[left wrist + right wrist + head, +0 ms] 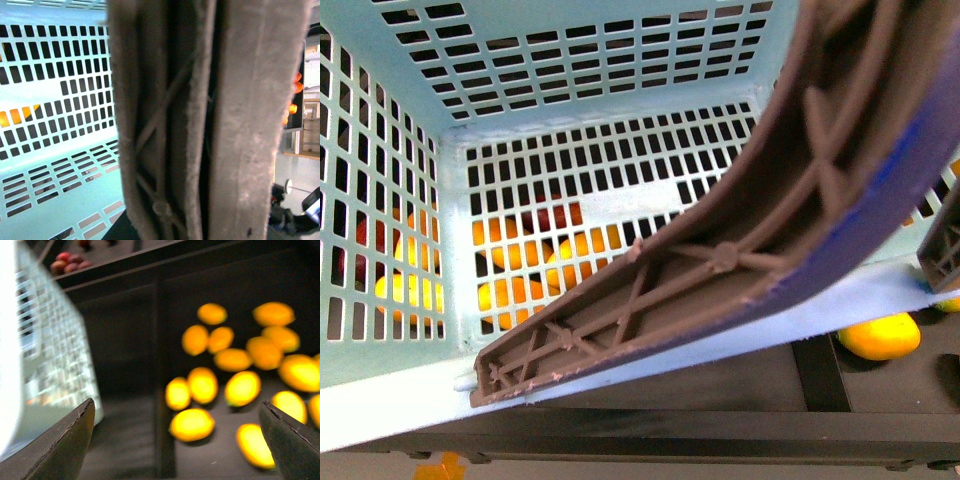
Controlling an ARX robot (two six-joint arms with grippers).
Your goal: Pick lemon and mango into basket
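- Basket (380,400) fills your front view from close up, with its turquoise lattice walls and its brownish ribbed handle (800,200) slanting across.
- Through the slots you see orange and yellow fruits (505,295) beyond the walls.
- Your right gripper (175,409) hangs spread wide and empty over the dark counter (125,440), with the basket just beside it.
- Below it lies a blurred scatter of fruit: a bright yellow lemon (192,424) is near, and an orange mango (274,313) is farther off.
- Your left wrist view shows mostly the handle and lattice, very close, so you cannot tell how the left gripper stands.
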